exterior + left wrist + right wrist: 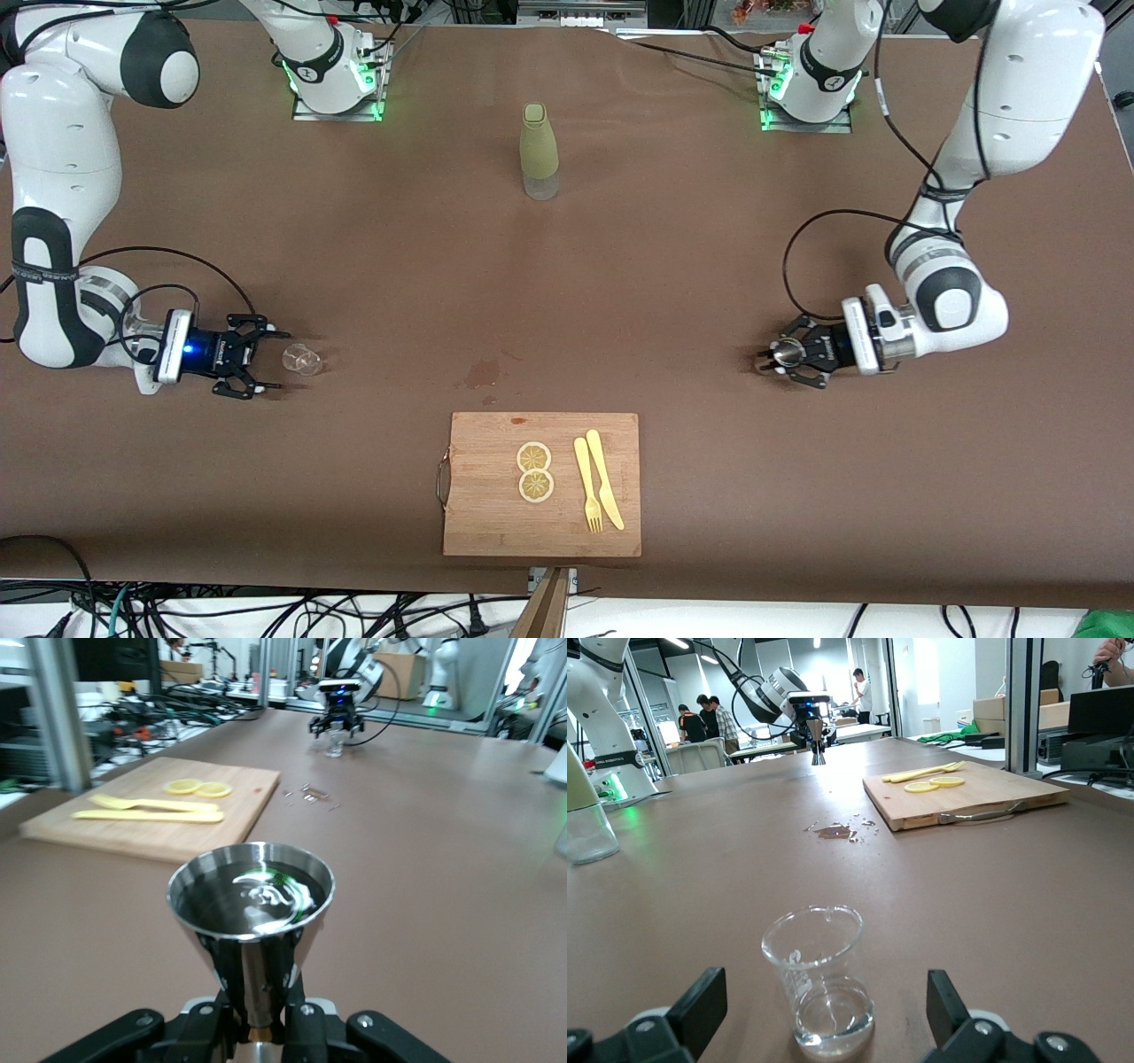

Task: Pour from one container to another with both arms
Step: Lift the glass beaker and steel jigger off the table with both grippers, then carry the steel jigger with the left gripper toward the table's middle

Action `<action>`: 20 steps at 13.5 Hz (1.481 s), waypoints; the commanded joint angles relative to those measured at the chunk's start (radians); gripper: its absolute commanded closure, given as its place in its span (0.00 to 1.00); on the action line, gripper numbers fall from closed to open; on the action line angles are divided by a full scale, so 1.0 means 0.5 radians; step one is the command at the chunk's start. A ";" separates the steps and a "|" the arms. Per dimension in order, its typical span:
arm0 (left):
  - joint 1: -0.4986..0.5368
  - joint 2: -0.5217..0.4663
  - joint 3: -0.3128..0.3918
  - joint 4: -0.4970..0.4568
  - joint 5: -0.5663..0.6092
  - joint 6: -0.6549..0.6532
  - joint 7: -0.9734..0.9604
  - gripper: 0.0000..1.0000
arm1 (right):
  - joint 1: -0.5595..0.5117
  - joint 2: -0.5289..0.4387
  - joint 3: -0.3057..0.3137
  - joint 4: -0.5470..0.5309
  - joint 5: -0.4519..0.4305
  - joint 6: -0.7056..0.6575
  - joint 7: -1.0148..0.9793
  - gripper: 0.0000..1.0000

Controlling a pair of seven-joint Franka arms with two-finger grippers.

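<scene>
Gripping a steel jigger (pixel 251 904) by its stem, the left tool (pixel 791 353) sits low at middle right of the front view, forearm level over the desk (pixel 620 292). At middle left the right tool (pixel 251 357) — jaws spread wide — brackets a small glass beaker (pixel 302 359) without touching it. Only the jigger is lifted so far; next, the right tool likely needs to close on the beaker so the two can meet for pouring.

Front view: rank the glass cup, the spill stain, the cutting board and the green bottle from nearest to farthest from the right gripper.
From the open right gripper:
1. Glass cup, just off its fingertips, not yet gripped.
2. Spill stain, mid-table.
3. Cutting board, nearer the front camera than the stain.
4. Green bottle, upright between the arm bases.

The left gripper holds the metal jigger.
</scene>
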 commanded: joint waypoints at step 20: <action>-1.235 0.201 0.193 0.441 -0.592 0.435 -0.207 1.00 | 0.014 0.151 0.141 0.056 0.071 0.000 -0.105 0.00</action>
